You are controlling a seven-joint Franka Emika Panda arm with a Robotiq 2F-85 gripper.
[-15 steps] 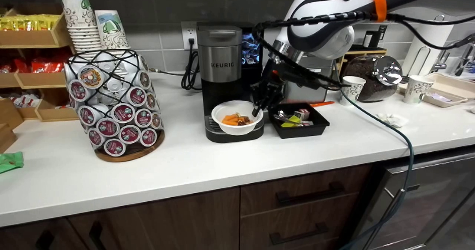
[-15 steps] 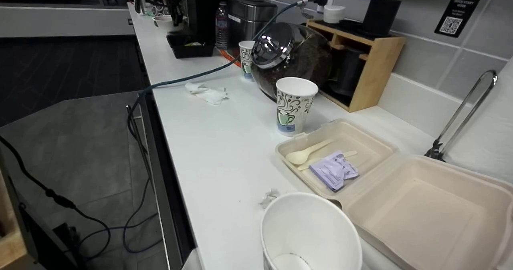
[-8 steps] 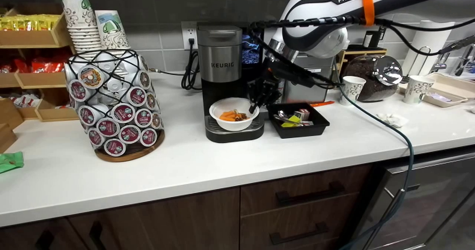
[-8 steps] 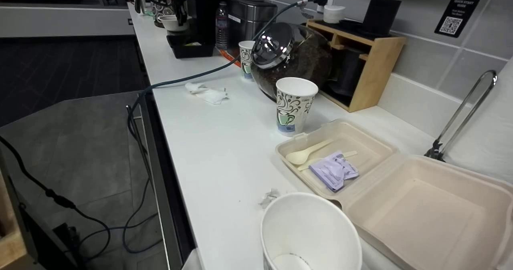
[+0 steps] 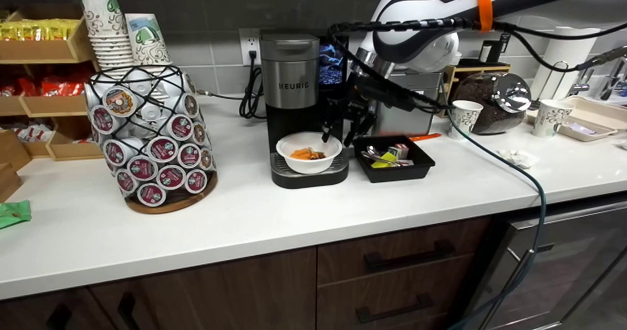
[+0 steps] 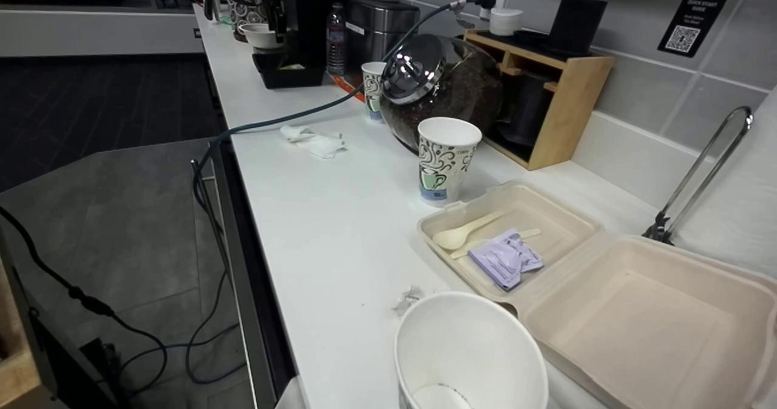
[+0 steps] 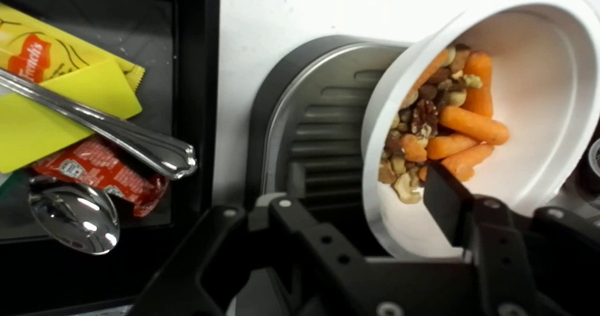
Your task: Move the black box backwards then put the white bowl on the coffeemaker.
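The white bowl [image 5: 308,168] of carrots and nuts rests on the drip base [image 5: 313,180] of the coffeemaker [image 5: 290,87]. My gripper [image 5: 337,138] is at the bowl's right side, its jaws spread. In the wrist view the gripper [image 7: 368,189] straddles the rim of the white bowl [image 7: 539,86]: one finger reaches over the inside, the other stands outside above the drip grate [image 7: 323,114], and a gap shows on both sides of the rim. Right of the base stands the black box [image 5: 399,174] with packets and spoons, its wall [image 7: 197,72] near the outer finger.
A rack of coffee pods [image 5: 156,144] stands left of the coffeemaker. Behind the black box are a water bottle [image 6: 335,42] and a steel machine [image 6: 379,27]. A paper cup [image 5: 464,119] and a glass jar [image 5: 482,102] stand farther right. A cable [image 5: 514,166] hangs over the counter.
The bowl has moved back and left onto the middle of the drip base and settled slightly. My fingers, shut on its rim before, have spread and let go. The black box has not moved.
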